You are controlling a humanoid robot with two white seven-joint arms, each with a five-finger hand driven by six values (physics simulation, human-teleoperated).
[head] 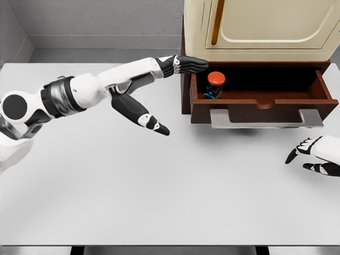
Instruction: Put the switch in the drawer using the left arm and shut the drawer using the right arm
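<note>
The switch, a black and blue body with a red round button on top, stands inside the open brown drawer at its left end. My left hand hovers just left of the drawer with fingers spread and holds nothing; its upper fingertips reach over the drawer's left corner. My right hand rests at the right edge of the table, below and right of the drawer's grey handle, fingers relaxed.
The drawer belongs to a cabinet with a cream door and a brass bar handle at the back right. A white table spreads in front, with grey walls behind.
</note>
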